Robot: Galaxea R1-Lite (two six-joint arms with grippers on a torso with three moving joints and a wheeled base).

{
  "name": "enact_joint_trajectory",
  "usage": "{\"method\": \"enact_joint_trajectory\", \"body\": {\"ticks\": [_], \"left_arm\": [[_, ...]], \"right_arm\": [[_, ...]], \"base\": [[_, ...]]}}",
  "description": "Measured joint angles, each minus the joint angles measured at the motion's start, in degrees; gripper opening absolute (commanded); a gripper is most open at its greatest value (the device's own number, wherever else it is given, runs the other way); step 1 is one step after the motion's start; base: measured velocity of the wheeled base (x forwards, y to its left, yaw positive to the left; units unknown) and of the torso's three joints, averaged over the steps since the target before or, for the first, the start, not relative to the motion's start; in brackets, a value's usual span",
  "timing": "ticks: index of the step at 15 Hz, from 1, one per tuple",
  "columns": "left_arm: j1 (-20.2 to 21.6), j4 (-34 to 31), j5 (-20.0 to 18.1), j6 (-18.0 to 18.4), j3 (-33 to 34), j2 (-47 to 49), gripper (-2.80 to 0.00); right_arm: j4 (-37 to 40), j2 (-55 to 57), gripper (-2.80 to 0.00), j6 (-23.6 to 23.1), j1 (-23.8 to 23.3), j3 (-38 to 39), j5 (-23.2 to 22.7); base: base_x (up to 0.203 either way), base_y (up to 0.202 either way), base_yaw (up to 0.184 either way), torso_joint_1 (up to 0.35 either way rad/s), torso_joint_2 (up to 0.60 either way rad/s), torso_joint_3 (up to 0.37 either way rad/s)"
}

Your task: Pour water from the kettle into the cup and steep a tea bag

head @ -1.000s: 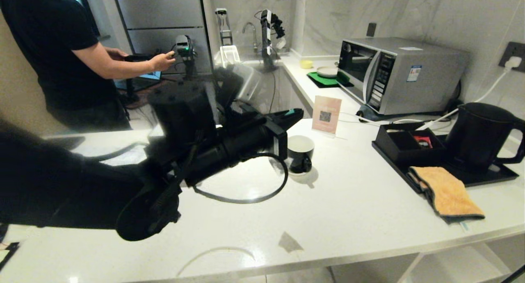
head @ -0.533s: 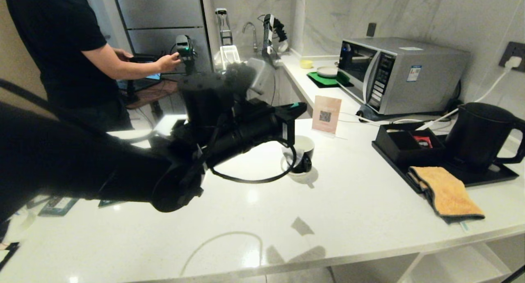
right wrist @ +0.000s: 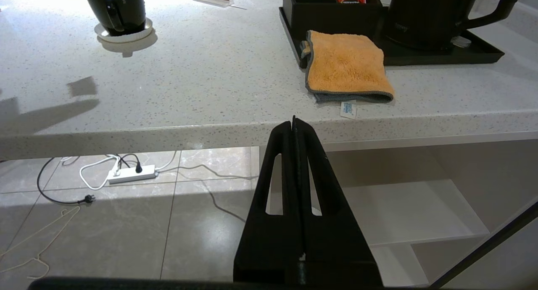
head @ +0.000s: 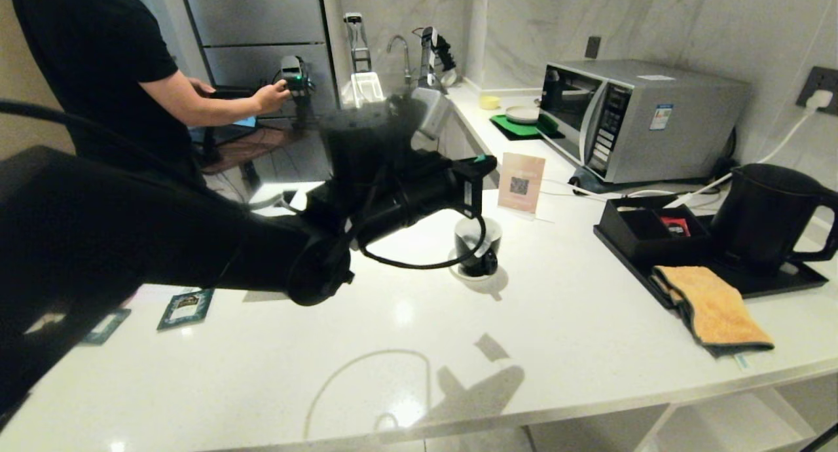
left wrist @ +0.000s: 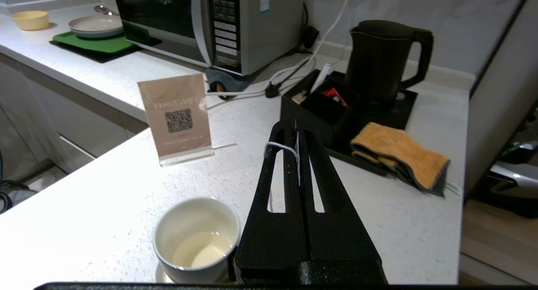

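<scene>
The left end effector (left wrist: 296, 128) is hanging just above the cup (left wrist: 196, 238), pinched shut on a thin white string (left wrist: 280, 147). The cup is sitting on the white bench (head: 589, 347). The kettle (head: 766, 216) is standing far off on a black tray (head: 779, 283). The right end effector (right wrist: 293, 121) is squeezed shut, holding nothing, higher than the bench top.
</scene>
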State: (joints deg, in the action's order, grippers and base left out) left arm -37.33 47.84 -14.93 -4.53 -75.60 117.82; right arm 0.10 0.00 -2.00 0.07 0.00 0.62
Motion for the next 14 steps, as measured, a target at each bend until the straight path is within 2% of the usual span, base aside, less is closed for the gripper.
{"method": "enact_joint_trajectory", "body": {"ticks": [10, 14], "left_arm": [[1.42, -6.36, -0.63, 0.00, -16.40, 10.37, -2.80], [1.87, -6.59, -0.66, 0.00, -19.46, 13.73, -2.80]], "right_arm": [[0.00, 0.00, -2.80, 0.02, 0.00, 0.00, -0.01], [0.00, 0.00, -2.80, 0.03, 0.00, 0.00, 0.00]], "base": [[0.000, 0.000, 0.000, 0.000, 0.00, 0.000], [0.000, 0.000, 0.000, 0.000, 0.00, 0.000]]}}
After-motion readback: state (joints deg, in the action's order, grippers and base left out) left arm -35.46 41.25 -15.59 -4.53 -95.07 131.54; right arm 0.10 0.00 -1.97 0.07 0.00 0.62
